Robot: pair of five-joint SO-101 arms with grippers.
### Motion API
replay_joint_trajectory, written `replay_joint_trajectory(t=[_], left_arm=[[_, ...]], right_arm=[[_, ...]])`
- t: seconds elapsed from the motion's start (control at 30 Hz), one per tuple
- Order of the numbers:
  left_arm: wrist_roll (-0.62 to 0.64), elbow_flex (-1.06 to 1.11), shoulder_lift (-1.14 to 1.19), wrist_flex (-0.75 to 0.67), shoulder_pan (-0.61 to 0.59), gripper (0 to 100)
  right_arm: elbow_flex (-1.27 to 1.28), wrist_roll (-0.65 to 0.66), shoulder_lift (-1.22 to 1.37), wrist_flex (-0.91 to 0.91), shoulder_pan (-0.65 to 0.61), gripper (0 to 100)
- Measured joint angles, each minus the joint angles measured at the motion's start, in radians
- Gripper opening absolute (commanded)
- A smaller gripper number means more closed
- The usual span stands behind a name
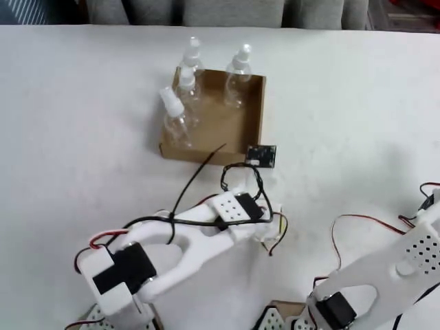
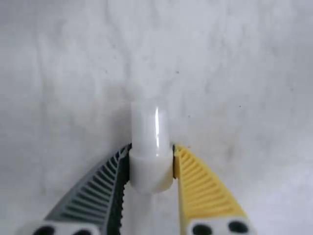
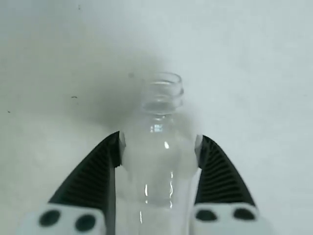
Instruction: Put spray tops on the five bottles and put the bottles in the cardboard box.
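Observation:
My left gripper (image 2: 150,155) is shut on a white spray top (image 2: 150,129), held between its grey and yellow fingers above the bare table. My right gripper (image 3: 157,143) is shut on a clear bottle (image 3: 161,105) whose threaded neck is open, with no top on it. In the high view the left arm (image 1: 230,210) lies just in front of the cardboard box (image 1: 256,113). The right arm (image 1: 405,258) stands at the near right. Several clear bottles with spray tops (image 1: 177,117) stand in the box.
Red and black cables (image 1: 347,227) loop over the white table (image 1: 82,124) between the arms. A small black camera board (image 1: 261,156) sits at the box's near right corner. Grey chair backs (image 1: 227,10) line the far edge.

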Motion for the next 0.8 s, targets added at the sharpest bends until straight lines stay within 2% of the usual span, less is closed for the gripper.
replay_joint_trajectory(t=[0.13, 0.27, 0.4, 0.6, 0.8], left_arm=[[-0.015, 0.0, 0.0, 0.0, 0.0, 2], [-0.11, 0.0, 0.0, 0.003, 0.0, 2], [-0.204, 0.0, -0.009, 0.048, 0.0, 2], [-0.344, 0.0, -0.143, 0.153, -0.012, 2], [-0.453, 0.0, -0.324, 0.264, -0.135, 2]], right_arm=[[-0.043, -0.035, -0.015, 0.021, -0.015, 1.6], [0.014, -0.098, -0.132, 0.021, -0.015, 1.6], [0.242, -0.109, -0.339, 0.021, -0.054, 1.7], [0.661, -0.11, -0.729, 0.012, -0.17, 1.7], [1.016, -0.178, -1.069, -0.054, -0.313, 1.9]])
